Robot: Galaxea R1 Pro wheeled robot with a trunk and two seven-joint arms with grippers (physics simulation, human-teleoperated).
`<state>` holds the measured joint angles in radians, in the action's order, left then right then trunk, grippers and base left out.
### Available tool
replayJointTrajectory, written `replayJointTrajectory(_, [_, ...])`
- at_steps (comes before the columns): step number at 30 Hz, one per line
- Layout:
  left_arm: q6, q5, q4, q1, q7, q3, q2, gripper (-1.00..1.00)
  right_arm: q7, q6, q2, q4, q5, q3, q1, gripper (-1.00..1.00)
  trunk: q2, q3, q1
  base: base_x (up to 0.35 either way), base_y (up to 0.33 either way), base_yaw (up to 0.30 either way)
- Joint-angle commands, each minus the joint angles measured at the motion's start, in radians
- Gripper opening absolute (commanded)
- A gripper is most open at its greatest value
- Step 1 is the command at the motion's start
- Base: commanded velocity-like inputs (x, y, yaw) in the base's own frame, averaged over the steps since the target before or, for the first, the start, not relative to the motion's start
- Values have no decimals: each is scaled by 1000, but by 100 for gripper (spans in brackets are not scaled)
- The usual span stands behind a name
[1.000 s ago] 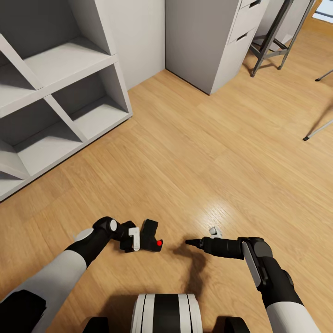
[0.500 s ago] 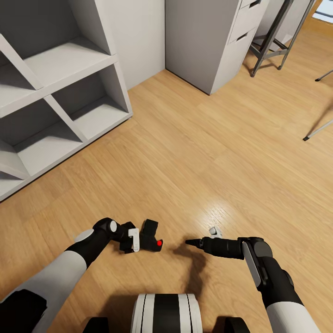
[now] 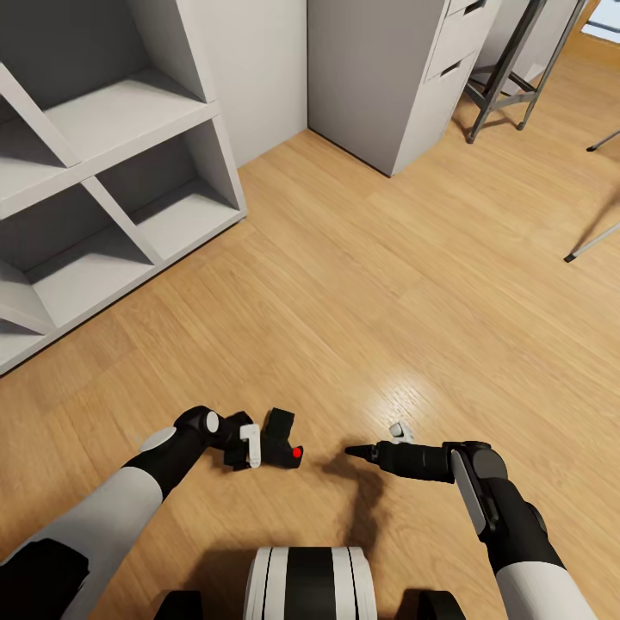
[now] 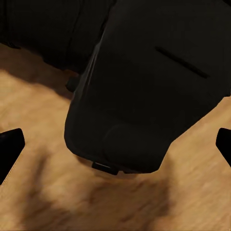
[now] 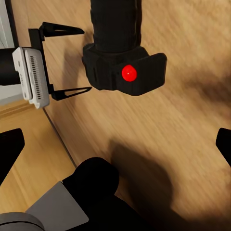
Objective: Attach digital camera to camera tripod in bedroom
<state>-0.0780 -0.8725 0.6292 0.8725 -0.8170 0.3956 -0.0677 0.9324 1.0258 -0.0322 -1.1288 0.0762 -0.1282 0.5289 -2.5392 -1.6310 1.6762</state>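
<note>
The digital camera [image 3: 282,439], small and black with a red button, lies on the wood floor just in front of my base. My left gripper [image 3: 261,449] is open right beside it, fingers pointing at its body. In the right wrist view the camera [image 5: 122,67] sits at the tips of the left gripper's fingers [image 5: 72,91], which do not clasp it. The camera [image 4: 144,86] looms close ahead in the left wrist view. My right gripper [image 3: 357,449] hangs open a short way to the camera's right. Two silver legs of the camera tripod [image 3: 592,244] reach in at the far right edge.
A grey open shelf unit [image 3: 103,181] stands at the left. A grey drawer cabinet [image 3: 387,77] is at the back, with a dark metal frame [image 3: 499,82] beside it. Bare wood floor [image 3: 387,284] stretches between me and the tripod legs.
</note>
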Motion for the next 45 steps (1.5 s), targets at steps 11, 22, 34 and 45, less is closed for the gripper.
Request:
replayJointTrajectory(11, [-6,-3,-25,0,69,14,34,100,-3,8,0,0,7,-2,0,100,0,-1,0,0,0,0])
replayJointTrajectory(22, [-6,-33,-71,0,137,15,64,100,-3,8,0,0,7,-2,0,100,0,-1,0,0,0,0])
replayJointTrajectory(34, [-5,-41,-89,0,191,16,101,100,-3,8,0,0,7,-2,0,100,0,-1,0,0,0,0])
replayJointTrajectory(45, [29,-40,-91,0,198,15,109,-100,-3,8,0,0,6,-2,0,100,0,-1,0,0,0,0])
